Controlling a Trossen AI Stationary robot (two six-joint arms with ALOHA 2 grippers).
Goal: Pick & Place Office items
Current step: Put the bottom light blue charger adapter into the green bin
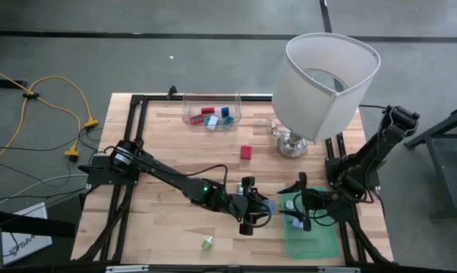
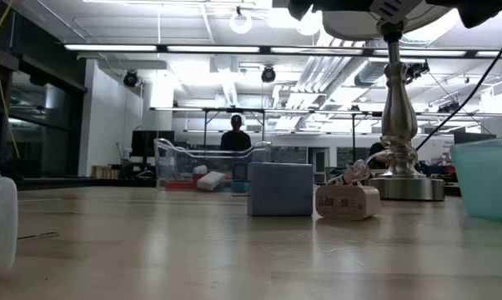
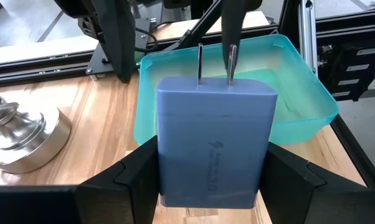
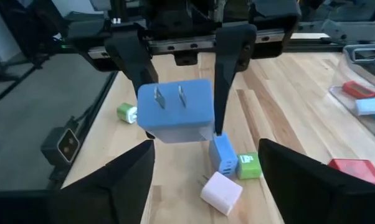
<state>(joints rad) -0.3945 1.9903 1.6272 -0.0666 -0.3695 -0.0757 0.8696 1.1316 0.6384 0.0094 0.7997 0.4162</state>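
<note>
Your left gripper (image 3: 206, 180) is clamped on a blue wall charger (image 3: 215, 143), its 2 prongs pointing at the teal tray (image 3: 299, 93). Left to right in the high view: a green piece (image 1: 207, 243) lies alone near the front edge, a clear bin (image 1: 212, 108) holds red and blue pieces, a red block (image 1: 246, 152) sits mid-table, then the lamp (image 1: 327, 80). Your right gripper (image 1: 298, 203), jaws apart, hangs over the tray, facing the charger without touching it.
</note>
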